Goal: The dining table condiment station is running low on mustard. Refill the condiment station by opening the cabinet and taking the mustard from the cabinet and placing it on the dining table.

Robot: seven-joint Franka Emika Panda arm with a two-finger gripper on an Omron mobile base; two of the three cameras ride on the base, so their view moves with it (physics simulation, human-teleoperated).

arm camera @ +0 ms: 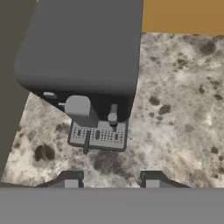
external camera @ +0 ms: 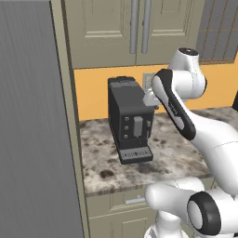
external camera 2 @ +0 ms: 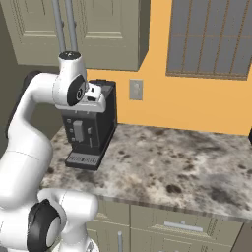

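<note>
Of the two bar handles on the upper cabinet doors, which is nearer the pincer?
Judging by the right base view, the right-hand handle: it hangs almost straight above the pincer, while the left-hand handle sits further toward the tall grey panel.

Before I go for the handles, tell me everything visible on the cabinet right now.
The cabinet is a beige-grey upper wall unit with two panelled doors, both shut, meeting at the centre. Two long vertical silver bar handles run side by side along that seam. It hangs above the orange wall and the black coffee machine on the stone worktop. Nothing touches it.
</note>
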